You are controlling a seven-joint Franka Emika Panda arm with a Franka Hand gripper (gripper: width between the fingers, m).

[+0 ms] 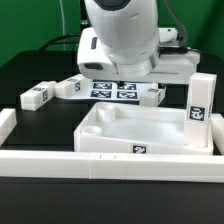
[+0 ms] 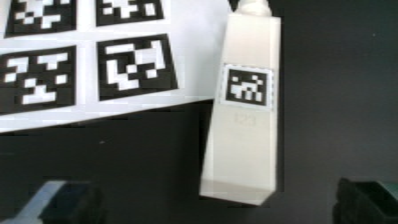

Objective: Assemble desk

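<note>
In the wrist view a white leg block [image 2: 244,110] with a square tag lies on the black table, right beside the marker board [image 2: 89,60]. My gripper [image 2: 217,205] is open above it, and the block's near end sits between the two dark fingertips [image 2: 63,200] without touching them. The exterior view shows the rimmed tabletop [image 1: 110,140] in front. A leg [image 1: 197,100] stands upright at its right corner. Three more legs lie flat: two [image 1: 35,95] [image 1: 70,87] on that view's left and one [image 1: 152,97] by the marker board [image 1: 113,90]. The arm [image 1: 120,35] hides most of the fingers there.
A long low white border wall [image 1: 100,165] runs along the front, with a short stretch [image 1: 5,125] on the exterior view's left. The table top is black.
</note>
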